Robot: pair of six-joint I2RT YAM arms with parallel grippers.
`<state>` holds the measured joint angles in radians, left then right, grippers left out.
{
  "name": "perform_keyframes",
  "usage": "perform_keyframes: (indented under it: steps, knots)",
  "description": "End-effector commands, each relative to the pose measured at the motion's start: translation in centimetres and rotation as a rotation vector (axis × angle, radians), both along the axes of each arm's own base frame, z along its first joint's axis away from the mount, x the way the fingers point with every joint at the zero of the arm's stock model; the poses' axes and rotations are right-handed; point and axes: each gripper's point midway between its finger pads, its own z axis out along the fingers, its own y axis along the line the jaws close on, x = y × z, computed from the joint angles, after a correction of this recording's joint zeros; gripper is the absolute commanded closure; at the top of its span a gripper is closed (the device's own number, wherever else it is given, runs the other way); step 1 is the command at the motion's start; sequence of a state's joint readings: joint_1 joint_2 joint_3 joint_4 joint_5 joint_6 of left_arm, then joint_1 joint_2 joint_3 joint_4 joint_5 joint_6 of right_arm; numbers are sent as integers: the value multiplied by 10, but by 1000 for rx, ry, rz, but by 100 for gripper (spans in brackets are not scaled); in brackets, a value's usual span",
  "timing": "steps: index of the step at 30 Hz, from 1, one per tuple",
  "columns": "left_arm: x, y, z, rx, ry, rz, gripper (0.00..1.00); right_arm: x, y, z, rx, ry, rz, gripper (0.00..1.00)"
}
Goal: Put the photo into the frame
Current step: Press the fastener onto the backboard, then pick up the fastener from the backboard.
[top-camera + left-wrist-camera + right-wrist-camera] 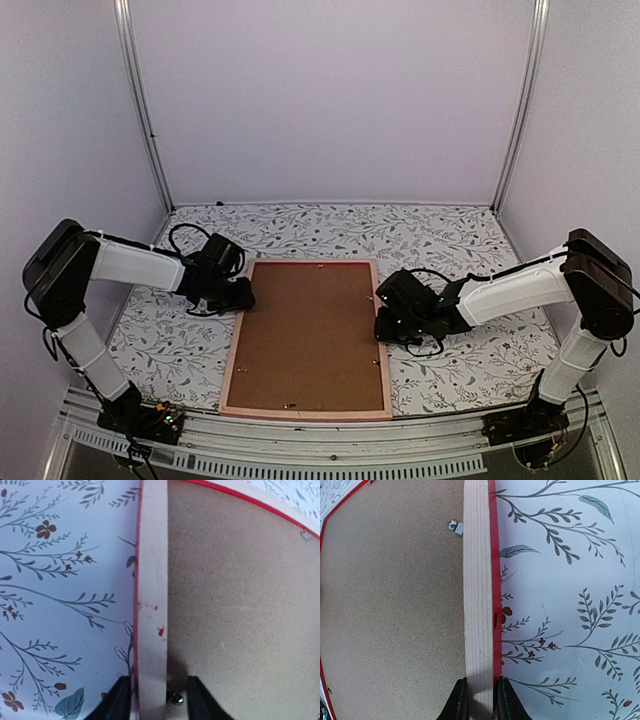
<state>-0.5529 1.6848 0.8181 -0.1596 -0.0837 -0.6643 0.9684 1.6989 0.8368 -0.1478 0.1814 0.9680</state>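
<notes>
The frame lies face down in the middle of the table, pale wood back up, thin red edges showing. A brown backing board fills it. The photo is hidden. My left gripper straddles the left rail near its far end. It is open: the outer finger touches the red edge, while the inner finger stands off over the board beside a small metal tab. My right gripper is shut on the right rail, its fingers pressed against both sides.
A floral-patterned cloth covers the table on both sides of the frame. Another metal tab sits on the board beside the right rail. White walls enclose the back and sides, and a metal rail runs along the near edge.
</notes>
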Motion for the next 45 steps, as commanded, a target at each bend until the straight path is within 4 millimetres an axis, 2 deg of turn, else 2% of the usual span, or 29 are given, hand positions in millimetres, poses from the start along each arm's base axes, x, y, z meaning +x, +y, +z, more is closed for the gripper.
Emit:
perform_keyframes:
  steps: [1, 5, 9, 12, 23, 26, 29, 32, 38, 41, 45]
  knots:
    - [-4, -11, 15, -49, -6, -29, 48, -23, 0, -19, -16, 98, 28, 96]
    - [-2, -12, 28, -66, -32, -38, 29, -21, -1, -18, -23, 94, 21, 96]
    - [-10, -12, 31, -70, -21, -71, 21, -16, -7, -20, -41, 105, 1, 96]
    - [-29, -16, 31, -109, 13, -130, 20, -11, -11, -22, -58, 105, -14, 97]
    - [-122, -6, 18, -184, 143, -240, 16, 24, -23, -19, -75, 93, -94, 99]
    - [-141, -5, 19, -187, 141, -263, 14, 34, -27, -16, -79, 87, -118, 100]
    - [-156, -14, 19, -199, 139, -295, 14, 43, -32, -13, -90, 73, -133, 100]
    - [-157, -8, 11, -153, 138, -278, 14, 52, -36, -7, -101, 53, -136, 100]
    - [-143, -2, 5, -44, 95, -270, 23, 62, -38, 2, -111, 35, -88, 100]
    - [-133, -3, 5, 9, 71, -266, 28, 64, -38, 6, -112, 30, -64, 100]
    - [-122, -8, 4, 80, 52, -276, 29, 64, -36, 5, -113, 33, -47, 100]
